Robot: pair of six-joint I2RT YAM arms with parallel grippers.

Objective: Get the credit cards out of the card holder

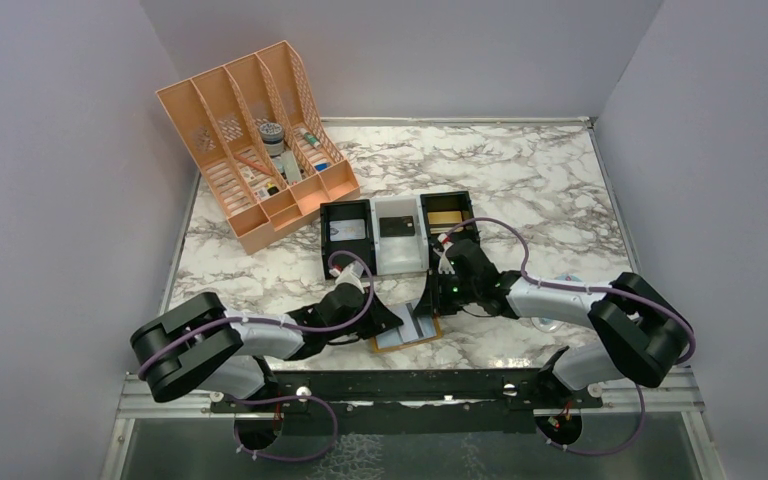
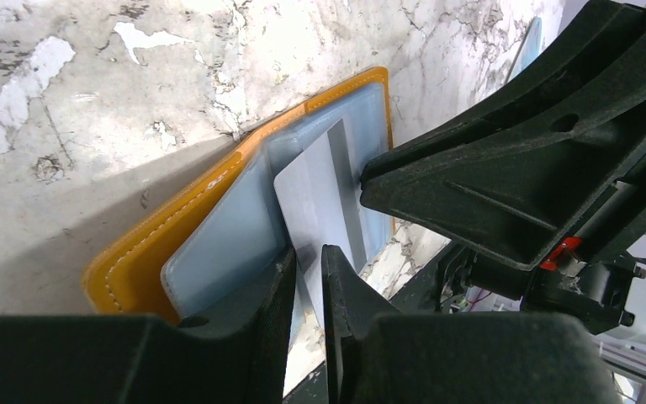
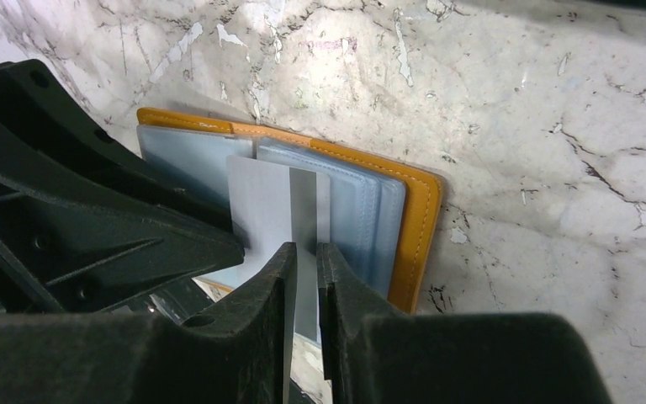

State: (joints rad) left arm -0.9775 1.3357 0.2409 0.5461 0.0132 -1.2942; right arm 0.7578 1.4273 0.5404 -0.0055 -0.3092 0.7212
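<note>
The card holder (image 1: 405, 345) lies open on the marble near the front edge, with a mustard-tan rim (image 2: 135, 261) (image 3: 418, 227) and pale blue inner panels. One of the credit cards (image 1: 422, 322) (image 2: 315, 194) (image 3: 261, 202), pale grey with a darker stripe, rests across the panels, partly out of its pocket. My left gripper (image 1: 398, 318) (image 2: 307, 257) comes at it from the left and my right gripper (image 1: 438, 297) (image 3: 305, 248) from the right. Each pair of jaws stands a narrow slit apart just over the card, which shows through both slits. Neither pinches it. Any other cards in the holder are hidden.
A row of small bins (image 1: 345, 235) stands just behind the wallet, black at both ends and white in the middle. A peach desk organiser (image 1: 255, 140) sits at the back left. A clear-blue packet (image 1: 568, 280) lies beside the right arm. The two grippers are nearly touching.
</note>
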